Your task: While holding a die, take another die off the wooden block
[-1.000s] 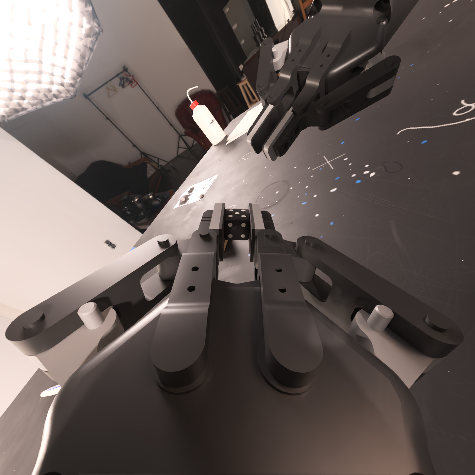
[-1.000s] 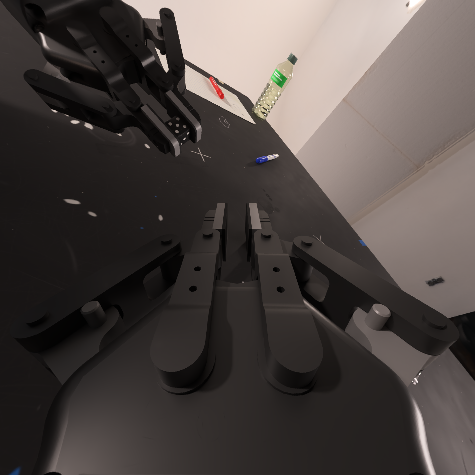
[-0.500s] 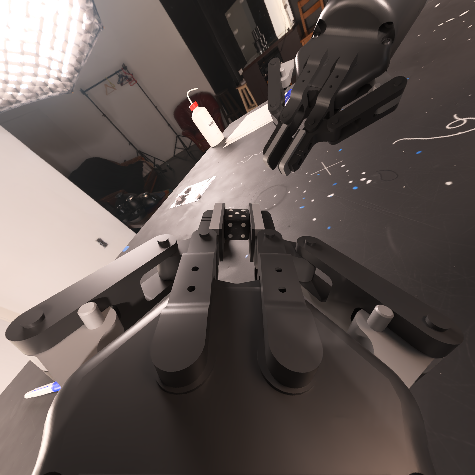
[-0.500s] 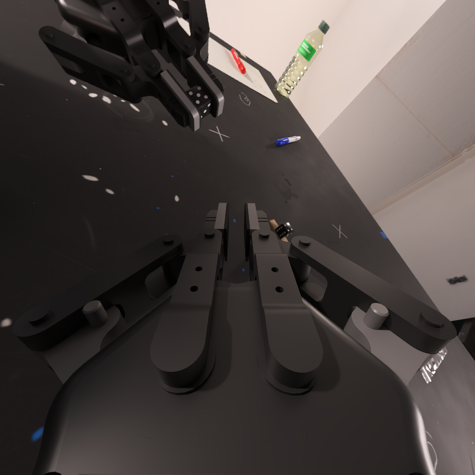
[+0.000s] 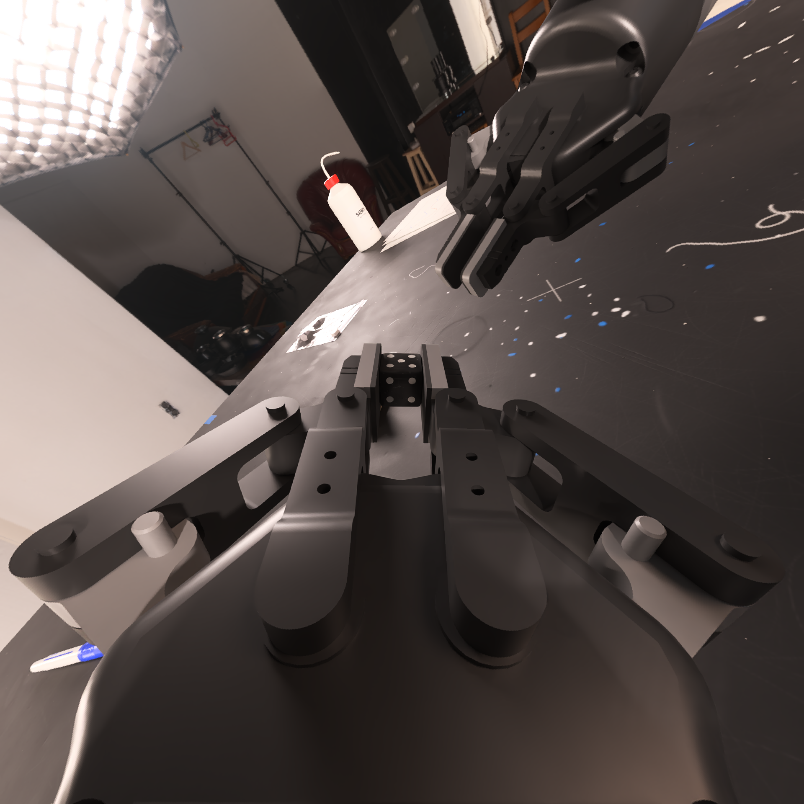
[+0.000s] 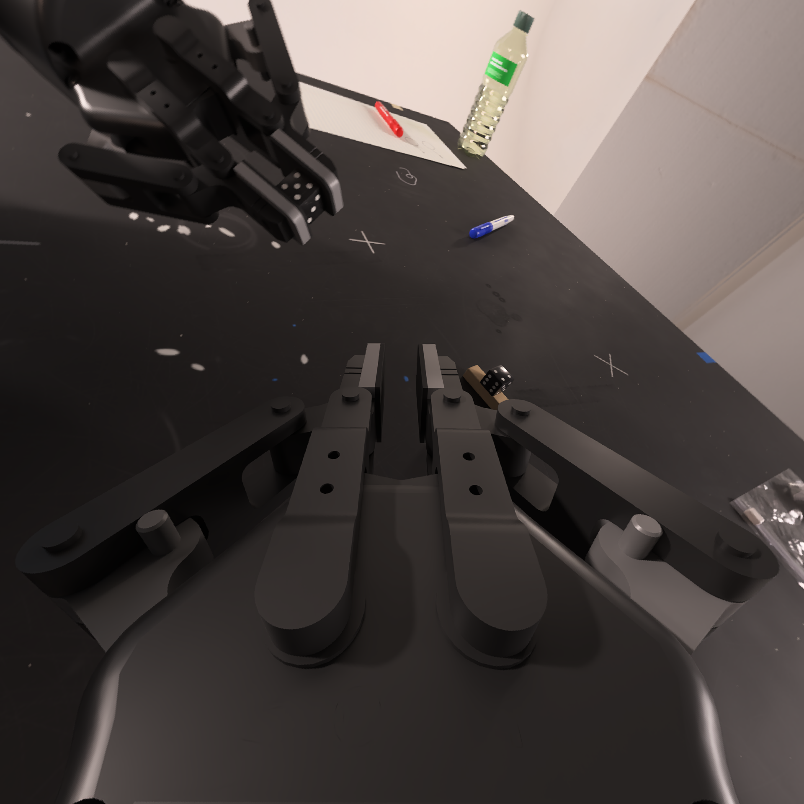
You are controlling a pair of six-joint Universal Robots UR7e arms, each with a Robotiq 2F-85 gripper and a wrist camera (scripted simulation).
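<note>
My left gripper (image 5: 399, 361) is shut on a black die with white pips (image 5: 400, 378) and holds it above the dark table. It also shows in the right wrist view (image 6: 313, 217), at the upper left, with the die (image 6: 300, 195) between its pads. My right gripper (image 6: 399, 361) is empty, its jaws a narrow gap apart, above the table. It shows in the left wrist view (image 5: 472, 278) too. A second black die (image 6: 496, 379) sits on a small wooden block (image 6: 474, 377) just right of my right fingertips, partly hidden by the finger.
In the right wrist view a clear bottle with a green label (image 6: 496, 82), a paper sheet (image 6: 348, 122) with a red marker (image 6: 388, 118), a blue marker (image 6: 490, 226) and a plastic bag (image 6: 778, 513). In the left wrist view a white wash bottle (image 5: 352, 213) and a printed sheet (image 5: 326, 326).
My right gripper has shifted, so the wooden block with its die has come into view beside its right finger. The left gripper still holds its die.
</note>
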